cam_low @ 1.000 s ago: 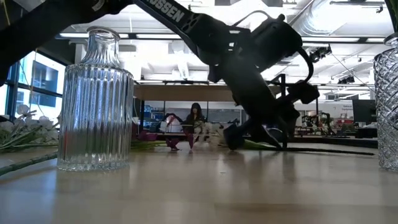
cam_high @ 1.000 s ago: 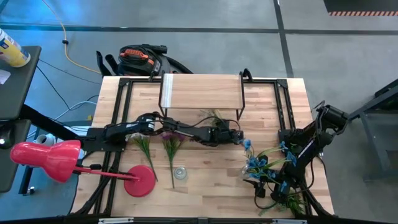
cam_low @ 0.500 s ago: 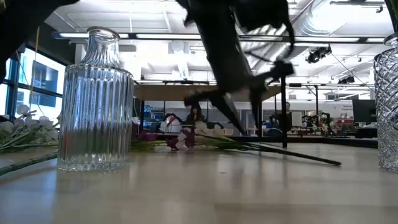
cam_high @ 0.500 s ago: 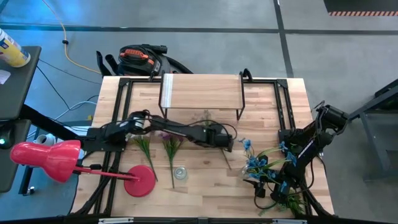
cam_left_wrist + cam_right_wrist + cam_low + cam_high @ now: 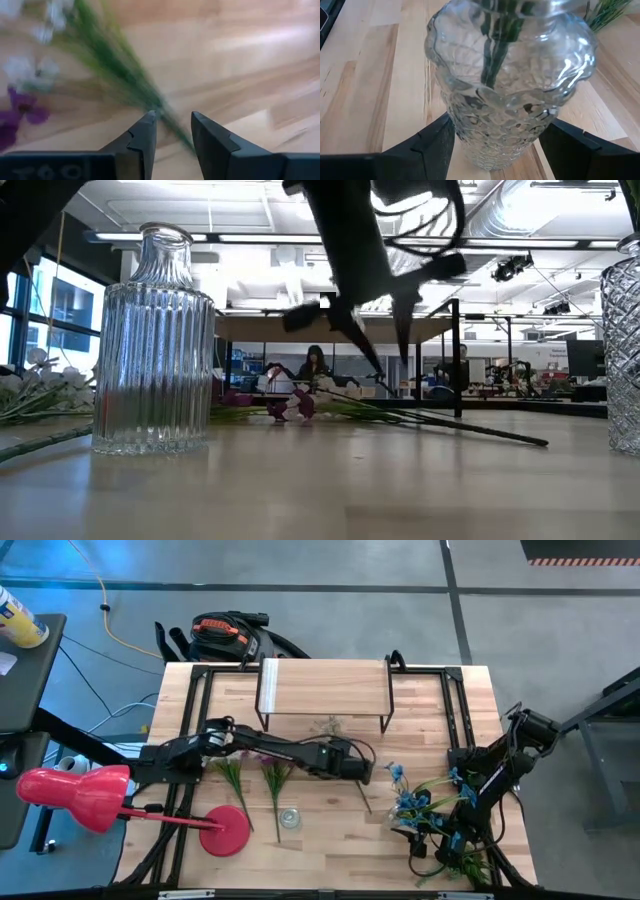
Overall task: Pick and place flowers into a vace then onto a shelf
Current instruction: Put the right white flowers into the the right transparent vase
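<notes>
My left gripper (image 5: 362, 769) hangs open above the table's middle, clear of the wood in the low view (image 5: 390, 365). Below its fingers (image 5: 172, 117) lies a pale-blossomed flower (image 5: 362, 792). Its thin green stem (image 5: 450, 423) rests along the tabletop and its blossoms (image 5: 328, 725) lie by the shelf (image 5: 325, 688). My right gripper (image 5: 495, 150) is around a dimpled glass vase (image 5: 510, 100) that holds blue flowers (image 5: 410, 800) at the table's right. Purple flowers (image 5: 272, 775) lie left of centre. My right gripper has one finger (image 5: 437, 142) on each side of the vase's lower body (image 5: 470, 135), coming at it on a downward slant. The vase stands upright on the table, with green stems inside it.
A ribbed glass bottle (image 5: 155, 340) stands near the table's near edge (image 5: 290, 817). A red stand (image 5: 226, 832) sits at the near left. More green stems (image 5: 232, 777) lie beside the purple flowers. Loose flowers (image 5: 465, 860) lie at the near right corner.
My left gripper has risen from the tabletop and drawn a little toward the table's left. The pale flower has turned on the table: its stem end has swung toward the near edge, while its blossoms stayed by the shelf.
</notes>
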You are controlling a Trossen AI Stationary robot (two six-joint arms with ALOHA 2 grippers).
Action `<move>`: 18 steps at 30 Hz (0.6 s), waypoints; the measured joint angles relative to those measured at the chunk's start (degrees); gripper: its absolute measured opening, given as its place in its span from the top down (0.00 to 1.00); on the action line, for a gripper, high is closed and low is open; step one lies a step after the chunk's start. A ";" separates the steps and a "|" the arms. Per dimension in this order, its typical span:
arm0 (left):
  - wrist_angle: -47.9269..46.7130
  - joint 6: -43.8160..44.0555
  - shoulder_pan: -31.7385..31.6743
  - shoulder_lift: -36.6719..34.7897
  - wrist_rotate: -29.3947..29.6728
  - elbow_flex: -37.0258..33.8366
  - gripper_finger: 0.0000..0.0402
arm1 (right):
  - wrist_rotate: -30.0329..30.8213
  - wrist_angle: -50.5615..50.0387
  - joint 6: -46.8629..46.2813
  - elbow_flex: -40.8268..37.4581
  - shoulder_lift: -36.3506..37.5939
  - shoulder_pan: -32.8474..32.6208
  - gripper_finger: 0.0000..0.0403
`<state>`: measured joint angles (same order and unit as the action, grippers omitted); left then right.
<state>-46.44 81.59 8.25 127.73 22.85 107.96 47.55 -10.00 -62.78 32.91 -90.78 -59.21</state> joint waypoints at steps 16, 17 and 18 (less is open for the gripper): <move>5.69 2.69 -1.26 6.29 -2.41 0.11 0.21 | 0.07 -0.25 0.04 -0.04 0.00 0.31 0.36; 6.15 2.72 -1.50 6.52 -1.91 0.15 0.20 | 0.08 -0.24 0.02 -0.04 0.00 0.31 0.36; 6.55 2.71 -1.44 6.68 -1.24 0.24 0.19 | 0.07 -0.24 0.02 -0.04 0.00 0.31 0.36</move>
<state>-39.90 84.30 6.81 134.41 21.62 108.20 47.62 -10.24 -62.76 32.86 -90.78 -58.89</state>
